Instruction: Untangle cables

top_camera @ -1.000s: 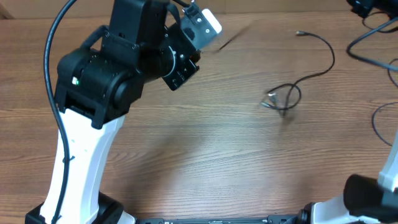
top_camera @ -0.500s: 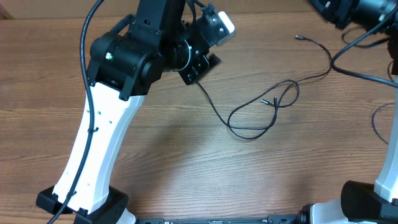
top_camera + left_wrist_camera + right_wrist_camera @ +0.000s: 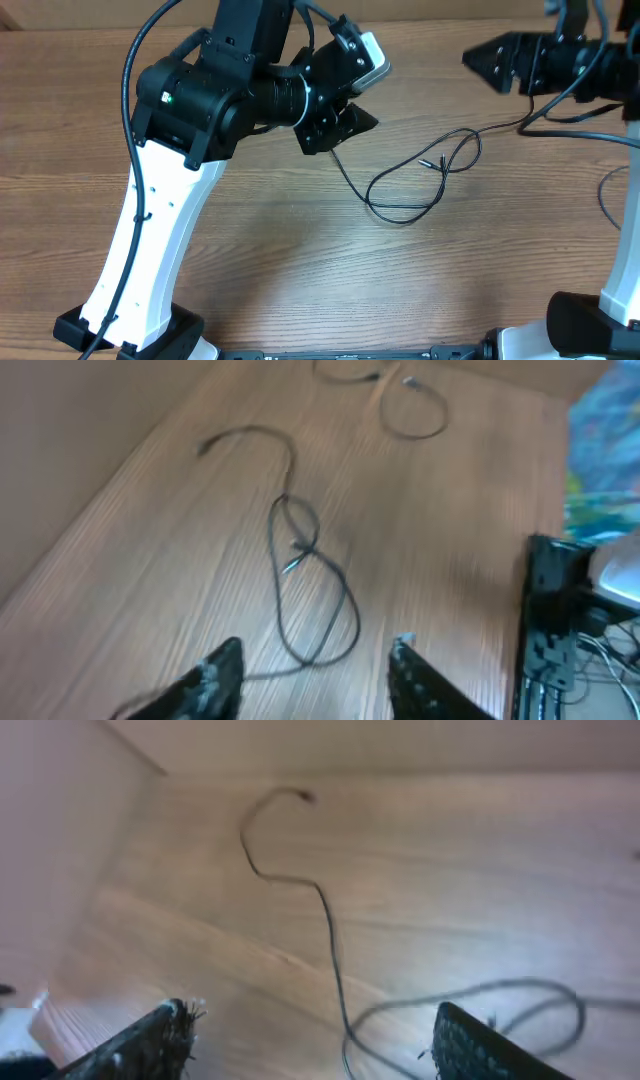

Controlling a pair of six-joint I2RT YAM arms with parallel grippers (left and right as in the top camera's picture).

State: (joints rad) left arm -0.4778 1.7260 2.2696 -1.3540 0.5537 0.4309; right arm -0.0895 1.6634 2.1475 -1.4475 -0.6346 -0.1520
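Note:
One thin black cable (image 3: 400, 212) lies slack on the wooden table, running from under my left gripper (image 3: 350, 128) through a wide loop and a small crossed loop (image 3: 468, 150) toward the right. A silvery plug tip (image 3: 426, 162) rests inside it. In the left wrist view the cable (image 3: 300, 550) stretches away ahead of my left gripper (image 3: 316, 646), whose jaws stand apart; a strand lies far below the left fingertip (image 3: 228, 656). My right gripper (image 3: 485, 62) hovers at the top right, open. In the right wrist view the cable (image 3: 330, 935) passes below my right gripper (image 3: 312, 1016).
Another thin black loop (image 3: 412, 412) lies at the far end in the left wrist view. A thicker arm cable (image 3: 606, 200) curves at the right edge. The left arm's white and black body (image 3: 150, 220) stands over the table's left half.
The cable went from a small bunch to a long spread-out line toward the left. Both grippers opened. The right gripper came into view at the top right.

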